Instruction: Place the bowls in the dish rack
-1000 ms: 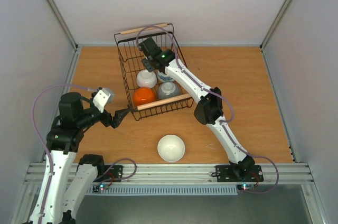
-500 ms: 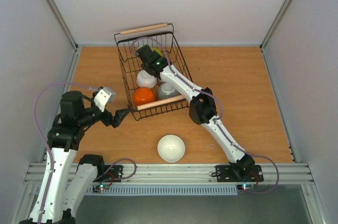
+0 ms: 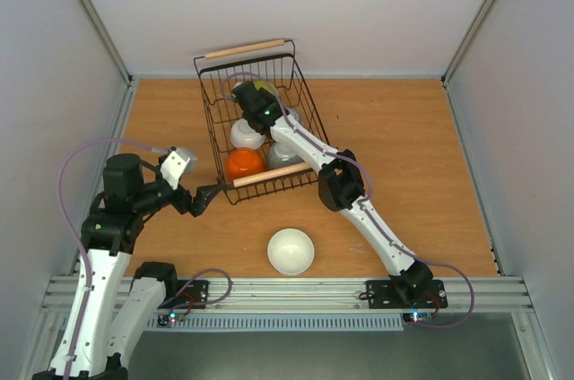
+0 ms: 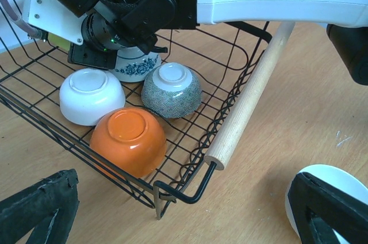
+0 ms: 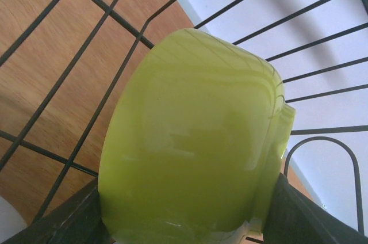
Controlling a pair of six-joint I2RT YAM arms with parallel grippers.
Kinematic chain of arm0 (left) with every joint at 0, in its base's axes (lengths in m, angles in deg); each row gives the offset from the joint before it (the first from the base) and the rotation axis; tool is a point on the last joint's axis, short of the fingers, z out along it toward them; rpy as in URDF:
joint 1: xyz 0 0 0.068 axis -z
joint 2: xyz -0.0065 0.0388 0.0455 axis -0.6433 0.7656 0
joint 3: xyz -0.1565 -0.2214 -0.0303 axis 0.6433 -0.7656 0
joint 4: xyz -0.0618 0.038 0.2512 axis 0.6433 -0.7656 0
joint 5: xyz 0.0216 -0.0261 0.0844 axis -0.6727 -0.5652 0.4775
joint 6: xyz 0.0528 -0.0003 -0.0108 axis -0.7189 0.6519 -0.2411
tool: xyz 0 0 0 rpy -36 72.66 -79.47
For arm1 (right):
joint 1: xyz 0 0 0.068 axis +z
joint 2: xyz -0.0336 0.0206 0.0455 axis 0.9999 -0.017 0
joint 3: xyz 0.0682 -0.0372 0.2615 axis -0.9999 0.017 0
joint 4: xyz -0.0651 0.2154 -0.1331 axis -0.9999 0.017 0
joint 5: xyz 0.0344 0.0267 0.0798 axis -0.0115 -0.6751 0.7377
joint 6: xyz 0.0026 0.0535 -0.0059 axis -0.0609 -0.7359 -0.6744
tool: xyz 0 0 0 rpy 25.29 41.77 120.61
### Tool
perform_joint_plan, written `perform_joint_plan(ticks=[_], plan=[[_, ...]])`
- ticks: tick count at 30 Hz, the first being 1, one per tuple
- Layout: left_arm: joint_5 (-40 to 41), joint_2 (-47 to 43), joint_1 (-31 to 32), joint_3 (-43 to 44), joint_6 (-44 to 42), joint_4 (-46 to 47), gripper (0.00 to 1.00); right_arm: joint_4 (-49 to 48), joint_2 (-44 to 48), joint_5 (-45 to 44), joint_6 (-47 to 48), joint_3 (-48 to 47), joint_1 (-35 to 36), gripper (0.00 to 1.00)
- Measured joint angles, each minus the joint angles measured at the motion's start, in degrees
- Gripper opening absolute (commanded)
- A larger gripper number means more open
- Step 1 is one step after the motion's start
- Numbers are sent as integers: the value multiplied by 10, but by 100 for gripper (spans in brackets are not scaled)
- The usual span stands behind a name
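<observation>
Reaching into the far end of the dish rack (image 3: 245, 48), the right pincer (image 5: 184, 218) is clamped on the yellow-green bowl (image 5: 195, 140), which is tilted among the wires. Upside down in the rack lie a white bowl (image 4: 91, 95), an orange bowl (image 4: 127, 140), a grey speckled bowl (image 4: 171, 90) and a blue-and-white bowl (image 4: 133, 64), close together. The left pincer (image 4: 184, 215) hangs with its jaws wide apart just beside the rack's near corner. A second white bowl (image 3: 291, 250) sits upright on the tabletop (image 3: 404, 129), apart from the rack.

Orange bowl (image 4: 128, 140), white bowl (image 4: 91, 95), grey bowl (image 4: 171, 90) (all inverted) inside dish rack (image 4: 251, 100).
</observation>
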Motion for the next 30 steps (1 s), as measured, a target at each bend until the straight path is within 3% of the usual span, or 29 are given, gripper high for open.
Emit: perform_joint_plan(ticks=[7,9,21,30], plan=[[-2,0,0,0,-3,0,99,3,-3,3,-6,0,-2,86],[-2,0,0,0,-4,0,99,3,-3,5,-10,0,-3,89],[-6,0,0,0,-6,0,99,31,28,63,-57,16,-3,96],[-9,0,0,-2,-6,0,99,23,223,83,-147,160,-3,89]])
